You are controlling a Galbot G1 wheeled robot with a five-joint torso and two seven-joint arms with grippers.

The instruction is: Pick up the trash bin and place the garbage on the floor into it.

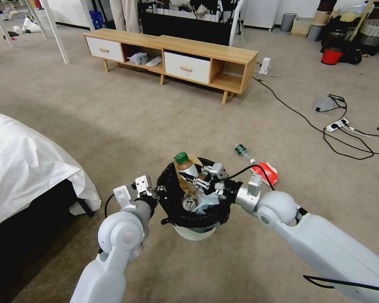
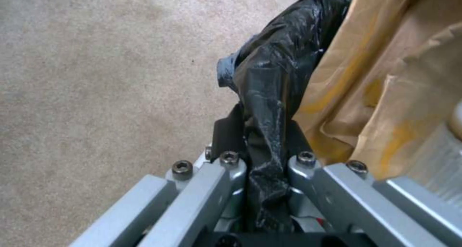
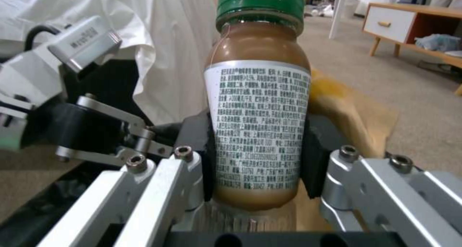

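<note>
Black bag plastic is what my left gripper (image 2: 262, 160) has between its pads: the jaws are drawn nearly together on the folded-over liner at the near-left rim of the trash bin (image 1: 193, 231), and in the left wrist view the crinkled film runs straight down through the narrow gap between the two metal fingers. The small white bin stands in front of me, on the beige carpet (image 1: 156, 126). Just beyond the pinch, inside the bin, lies a crumpled brown paper bag (image 2: 385, 77). My right gripper (image 1: 193, 179) is over the bin's mouth from the other side, its jaws parted only as wide as the bottle (image 3: 257, 131) they clamp: a green-capped bottle of brown liquid with a white printed label, held upright, a black pad pressed to each side of the label about halfway down. The paper bag sits directly behind the bottle, and below the gripper a can's shiny top (image 1: 189, 204) shows among the contents. Past the right gripper, on the carpet, a small green-labelled bottle (image 1: 241, 150) lies on its side, and nearer its wrist a crushed red wrapper (image 1: 268, 171) rests on the floor, both apart from the bin. To the left gripper's outer side is a white sheet (image 1: 25, 164) draped over a bed.
</note>
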